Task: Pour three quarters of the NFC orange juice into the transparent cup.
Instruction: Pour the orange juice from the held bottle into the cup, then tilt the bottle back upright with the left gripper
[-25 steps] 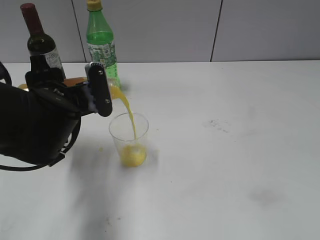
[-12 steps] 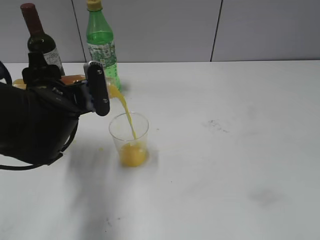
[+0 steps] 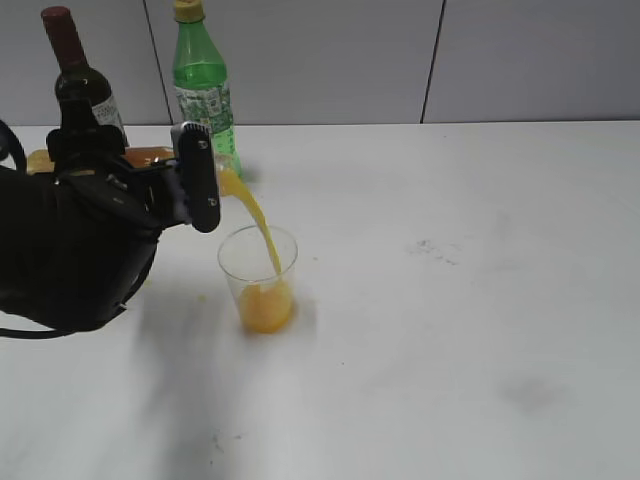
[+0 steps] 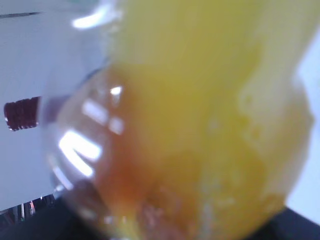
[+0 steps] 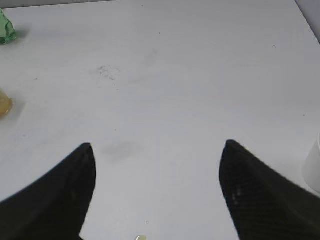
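My left gripper [image 3: 190,185] is shut on the NFC orange juice bottle [image 3: 150,157], which lies tipped on its side with its mouth to the right. A stream of orange juice [image 3: 258,220] arcs from the mouth into the transparent cup [image 3: 258,272], which stands upright just right of the gripper and holds juice in its lower part. In the left wrist view the bottle [image 4: 200,130] fills the frame as an orange blur. My right gripper [image 5: 157,165] is open and empty over bare table. It does not show in the exterior view.
A green plastic bottle [image 3: 204,85] and a dark wine bottle [image 3: 82,85] stand at the back left behind my left arm. The wine bottle's red cap [image 4: 21,114] shows in the left wrist view. A white object [image 5: 314,162] sits at the right wrist view's right edge.
The juice keeps pouring and its level in the cup has risen. The left gripper has shifted slightly; the right arm is not seen earlier.
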Tool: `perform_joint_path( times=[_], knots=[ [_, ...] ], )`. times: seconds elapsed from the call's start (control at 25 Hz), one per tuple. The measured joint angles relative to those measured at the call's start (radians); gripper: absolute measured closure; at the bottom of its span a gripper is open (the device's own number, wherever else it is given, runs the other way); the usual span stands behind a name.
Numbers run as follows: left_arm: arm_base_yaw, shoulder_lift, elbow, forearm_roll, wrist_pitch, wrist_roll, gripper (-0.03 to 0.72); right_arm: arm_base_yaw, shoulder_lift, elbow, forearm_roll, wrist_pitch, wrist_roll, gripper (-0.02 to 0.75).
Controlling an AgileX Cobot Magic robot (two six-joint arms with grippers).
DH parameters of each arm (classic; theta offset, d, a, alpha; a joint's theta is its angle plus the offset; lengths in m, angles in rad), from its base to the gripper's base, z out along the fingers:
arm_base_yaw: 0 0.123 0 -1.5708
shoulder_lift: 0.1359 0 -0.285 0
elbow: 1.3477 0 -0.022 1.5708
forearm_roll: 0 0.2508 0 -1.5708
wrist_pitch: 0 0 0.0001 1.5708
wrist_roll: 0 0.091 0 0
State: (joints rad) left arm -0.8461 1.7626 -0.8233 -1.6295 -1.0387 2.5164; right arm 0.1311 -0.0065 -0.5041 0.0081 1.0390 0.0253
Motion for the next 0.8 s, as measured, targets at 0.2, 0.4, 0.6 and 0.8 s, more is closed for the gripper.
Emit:
perform_joint_path(
  times=[0.2,0.4,0.6,0.8],
  knots=[
    [0.0,0.0,0.014,0.01,-0.008,0.002,0.211,0.0,0.0,0.0,0.0,0.0,0.0,0.147],
    [0.0,0.0,0.016,0.015,-0.039,0.003,0.211,0.0,0.0,0.0,0.0,0.0,0.0,0.147],
    [0.0,0.0,0.017,0.028,-0.044,0.003,0.211,0.0,0.0,0.0,0.0,0.0,0.0,0.147],
    [-0.001,0.0,0.017,0.038,-0.046,0.003,0.211,0.0,0.0,0.0,0.0,0.0,0.0,0.147]
  ],
)
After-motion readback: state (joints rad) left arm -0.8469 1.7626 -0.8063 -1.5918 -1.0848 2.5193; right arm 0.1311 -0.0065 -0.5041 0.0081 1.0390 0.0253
